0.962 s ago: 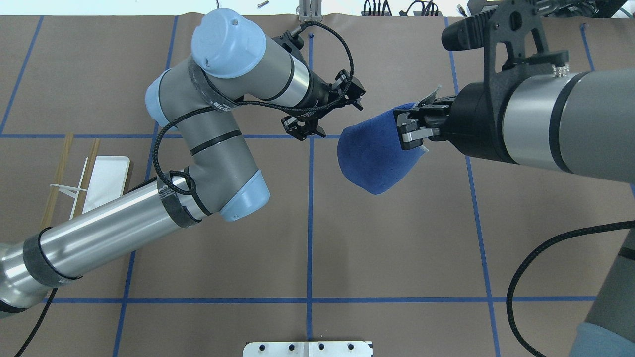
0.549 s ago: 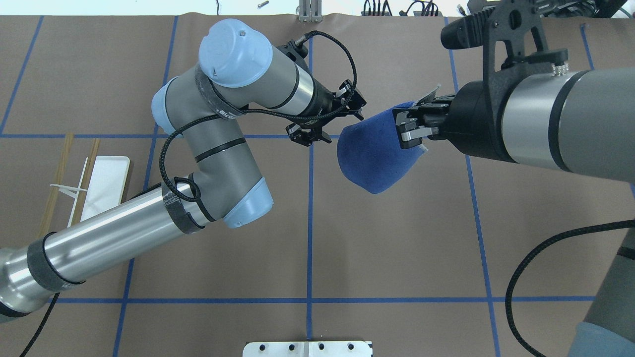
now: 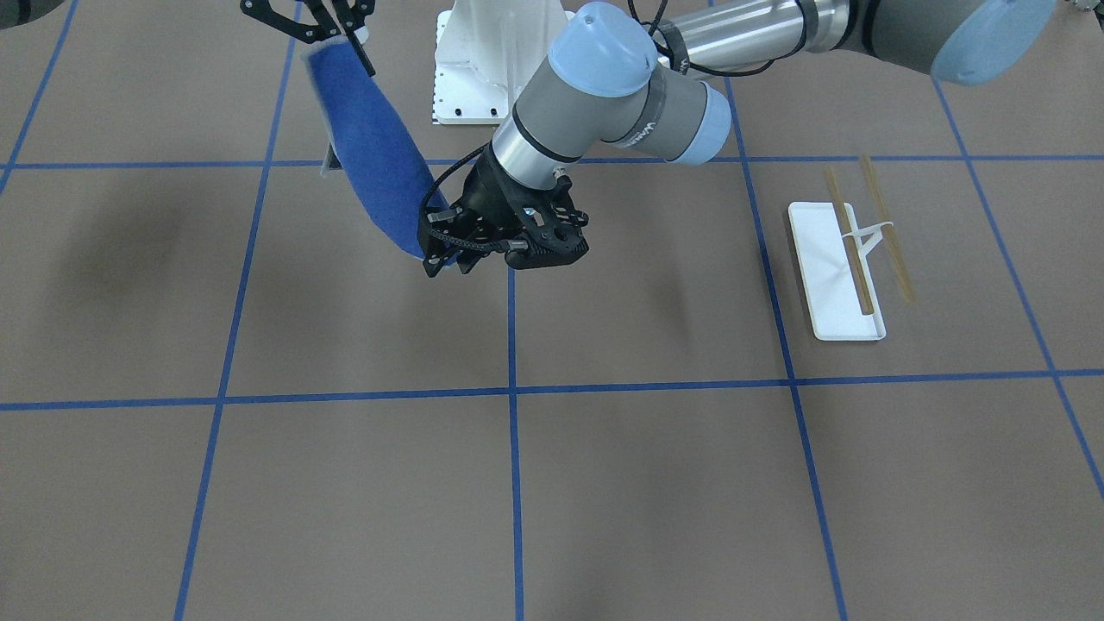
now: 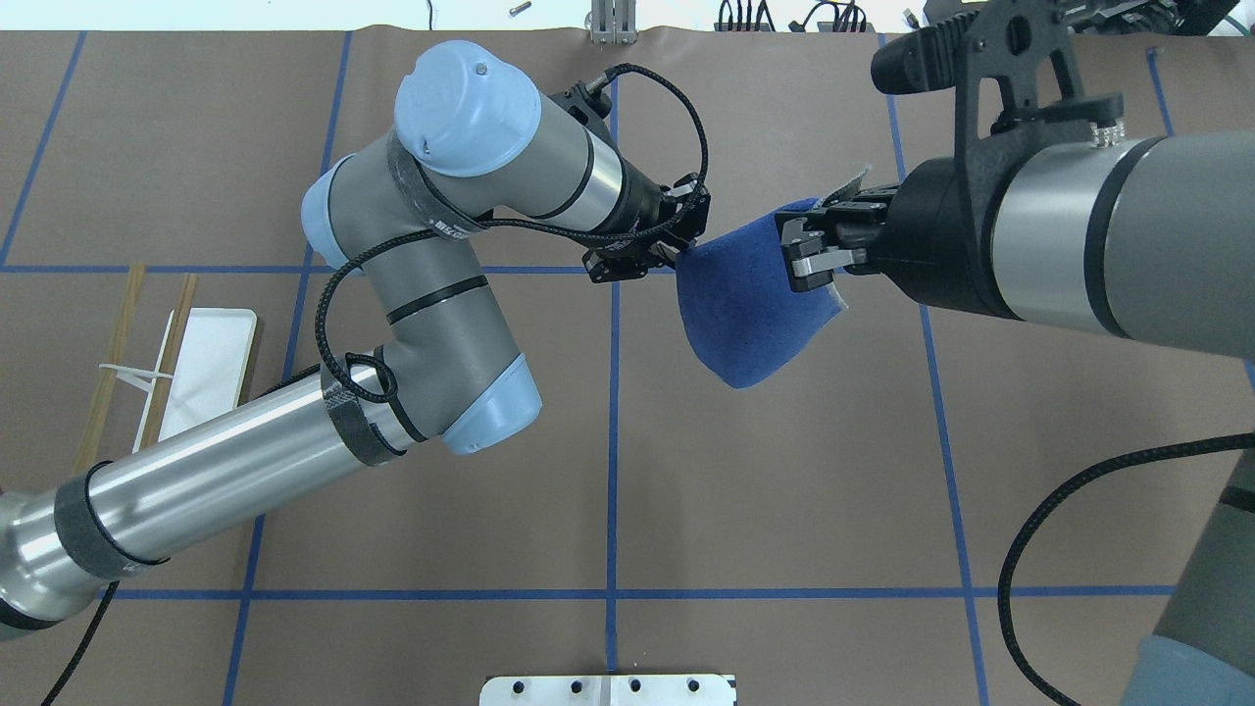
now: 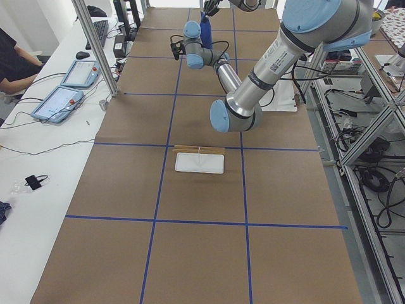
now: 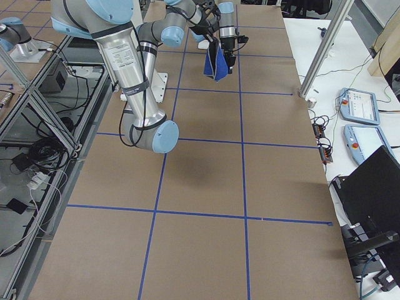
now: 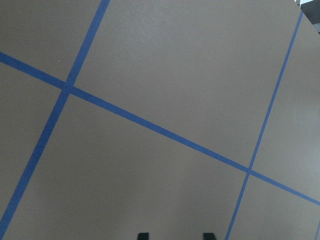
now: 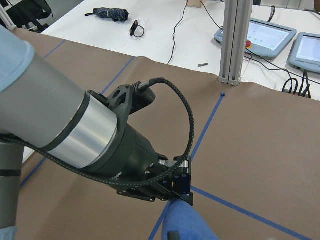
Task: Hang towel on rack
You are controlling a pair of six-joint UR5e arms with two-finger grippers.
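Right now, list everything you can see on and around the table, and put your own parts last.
towel: one, blue, hanging in the air from the right gripper.
rack: one, white tray with two light-brown rods, standing on the table on the robot's left side, nothing on it.
pedestal: one, white, bolted at the robot's edge of the table.
table: one, brown cover with a blue tape grid.
control tablets: two, pale, on the white bench across from the robot.
operator: one, dark top, at that bench.
right gripper: one, black, shut on the towel's upper edge.
left gripper: one, black, open at the towel's opposite edge.
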